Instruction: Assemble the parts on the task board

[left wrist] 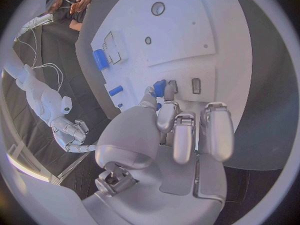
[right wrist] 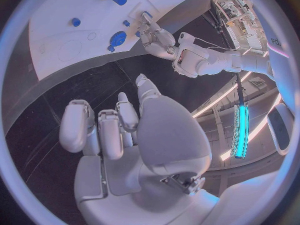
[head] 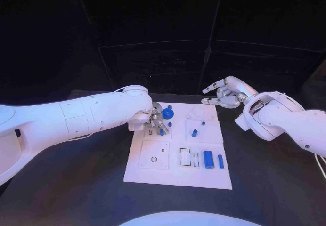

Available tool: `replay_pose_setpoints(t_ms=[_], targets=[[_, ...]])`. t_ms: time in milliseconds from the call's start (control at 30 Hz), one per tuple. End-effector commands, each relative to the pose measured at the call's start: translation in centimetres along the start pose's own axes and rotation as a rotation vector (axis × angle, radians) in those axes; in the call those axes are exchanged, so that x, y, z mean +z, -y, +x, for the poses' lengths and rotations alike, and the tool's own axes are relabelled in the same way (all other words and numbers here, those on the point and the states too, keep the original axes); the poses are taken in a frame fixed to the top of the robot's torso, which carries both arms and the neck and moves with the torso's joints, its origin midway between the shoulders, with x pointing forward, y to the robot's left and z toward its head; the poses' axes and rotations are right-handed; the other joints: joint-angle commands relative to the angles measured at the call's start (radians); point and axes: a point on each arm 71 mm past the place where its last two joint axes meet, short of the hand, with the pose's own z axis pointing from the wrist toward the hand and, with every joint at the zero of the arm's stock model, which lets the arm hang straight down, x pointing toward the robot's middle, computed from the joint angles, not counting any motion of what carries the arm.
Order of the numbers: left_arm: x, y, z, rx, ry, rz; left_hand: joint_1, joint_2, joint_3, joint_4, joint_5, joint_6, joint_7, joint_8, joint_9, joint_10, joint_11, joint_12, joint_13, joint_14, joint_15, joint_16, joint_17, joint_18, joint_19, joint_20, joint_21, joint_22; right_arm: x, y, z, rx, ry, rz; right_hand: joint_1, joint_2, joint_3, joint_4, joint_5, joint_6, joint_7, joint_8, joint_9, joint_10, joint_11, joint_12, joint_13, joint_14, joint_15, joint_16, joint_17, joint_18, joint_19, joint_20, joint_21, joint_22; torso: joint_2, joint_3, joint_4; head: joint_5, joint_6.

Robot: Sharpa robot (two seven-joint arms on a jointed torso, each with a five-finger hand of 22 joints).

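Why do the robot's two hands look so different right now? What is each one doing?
The left hand is down on the task board, its fingers around a small blue part. The right hand hangs above the black table just off the board's far corner, touching nothing. The left hand's fingers are bent onto the part; the right hand's are loosely curled with gaps between them. Both are silver hands on white arms.

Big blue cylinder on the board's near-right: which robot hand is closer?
Left. The left robot hand is over the board, up-left of the cylinder; the right robot hand hovers beyond the board's far edge.
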Motion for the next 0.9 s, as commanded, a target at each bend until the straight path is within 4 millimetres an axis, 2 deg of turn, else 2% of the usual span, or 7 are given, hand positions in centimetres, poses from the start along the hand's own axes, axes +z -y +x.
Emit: replay_pose_setpoints(t_ms=[33, 133, 267, 300, 433, 633, 900], targets=[[0.0, 0.0, 0.1, -0.025, -0.006, 0.001, 0.070, 0.022, 0.045, -0.053, 0.002, -0.009, -0.003, -0.004, 0.005, -0.004, -0.008, -0.004, -0.003, 0.105, -0.008, 0.003, 0.263, -0.012, 0.012, -0.010, 0.003, 0.000, 0.1, -0.1, 0.0, 0.003, -0.007, -0.004, 0.008, 0.002, -0.006, 0.002, 0.003, -0.004, -0.003, 0.007, 0.001, -0.003, 0.000, -0.002, 0.000, 0.061, 0.000, -0.004, 0.084, 0.005, -0.005, -0.004, -0.005, -0.001, 0.000, -0.0002, 0.0003, -0.002, 0.000], [0.0, -0.1, 0.1, -0.034, 0.001, 0.001, 0.089, 0.017, 0.100, -0.097, 0.003, -0.016, 0.002, -0.006, 0.012, -0.007, -0.004, -0.012, -0.007, 0.105, -0.005, 0.003, 0.263, -0.012, 0.010, -0.009, 0.001, -0.002, 0.1, -0.1, 0.0, 0.003, -0.007, -0.004, 0.008, 0.002, -0.006, 0.002, 0.003, -0.004, -0.003, 0.007, 0.001, -0.003, 0.000, -0.002, 0.000, 0.061, 0.000, -0.004, 0.084, 0.005, -0.005, -0.004, -0.005, -0.001, 0.000, 0.0000, 0.0003, 0.000, -0.001], [-0.1, -0.5, 0.1, -0.047, 0.012, 0.000, 0.034, -0.005, 0.197, -0.136, 0.002, -0.020, 0.007, -0.004, 0.030, -0.005, 0.000, -0.020, -0.009, 0.105, 0.000, 0.003, 0.263, -0.011, 0.009, -0.005, 0.000, 0.000, 0.2, -0.1, 0.0, 0.003, -0.008, -0.004, 0.008, 0.002, -0.006, 0.002, 0.003, -0.004, -0.003, 0.007, 0.001, -0.003, 0.000, -0.002, 0.000, 0.061, 0.000, -0.004, 0.084, 0.005, -0.005, -0.004, -0.005, -0.001, 0.000, 0.0001, 0.0006, 0.000, -0.003], [-0.2, -0.6, 0.0, -0.052, 0.016, 0.000, -0.006, -0.026, 0.261, -0.159, 0.004, -0.023, 0.009, -0.004, 0.041, -0.003, -0.003, -0.022, -0.009, 0.105, 0.003, 0.003, 0.263, -0.011, 0.008, -0.003, -0.001, 0.001, 0.2, -0.1, 0.0, 0.004, -0.008, -0.003, 0.008, 0.002, -0.006, 0.002, 0.003, -0.004, -0.003, 0.007, 0.001, -0.003, 0.000, -0.002, 0.000, 0.061, 0.000, -0.004, 0.084, 0.005, -0.005, -0.004, -0.005, -0.001, 0.001, 0.0002, 0.0005, 0.001, -0.002], [-0.5, -1.2, 0.0, -0.066, 0.029, -0.001, -0.092, -0.066, 0.402, -0.192, 0.001, -0.022, 0.014, -0.001, 0.063, -0.001, -0.003, -0.025, -0.009, 0.105, 0.005, 0.003, 0.263, -0.011, 0.008, -0.002, -0.002, 0.004, 0.2, -0.1, 0.0, 0.006, -0.008, -0.002, 0.007, 0.003, -0.008, 0.004, 0.006, -0.004, -0.003, 0.008, 0.001, -0.003, 0.000, -0.002, -0.001, 0.061, 0.000, -0.005, 0.084, 0.005, -0.005, -0.004, -0.005, -0.001, 0.000, 0.0013, 0.0016, 0.005, 0.000], [-1.0, -1.8, 0.0, -0.092, 0.060, 0.000, -0.170, -0.110, 0.548, -0.207, -0.002, -0.023, 0.008, 0.009, 0.093, 0.004, 0.001, -0.025, -0.005, 0.105, 0.005, 0.003, 0.263, -0.010, 0.008, -0.002, -0.005, 0.007, 0.3, 0.0, 0.0, 0.007, -0.006, -0.002, 0.007, 0.003, -0.008, 0.005, 0.006, -0.004, -0.003, 0.008, 0.001, -0.003, 0.000, -0.002, -0.001, 0.061, 0.000, -0.005, 0.084, 0.005, -0.004, -0.004, -0.005, -0.001, 0.000, 0.0009, 0.0021, 0.008, -0.002], [-1.6, -2.6, -0.1, -0.145, 0.124, 0.006, -0.201, -0.130, 0.603, -0.204, 0.001, -0.021, 0.006, 0.019, 0.111, 0.010, 0.000, -0.019, 0.002, 0.105, 0.001, 0.003, 0.263, -0.011, 0.010, -0.001, -0.004, 0.011, 0.4, 0.0, 0.0, 0.009, -0.005, -0.002, 0.005, 0.003, -0.011, 0.008, 0.005, -0.004, -0.003, 0.009, 0.001, -0.004, 0.000, -0.003, -0.002, 0.062, 0.000, -0.005, 0.084, 0.005, -0.005, -0.004, -0.006, -0.002, 0.000, 0.0011, 0.0015, 0.012, -0.006]])
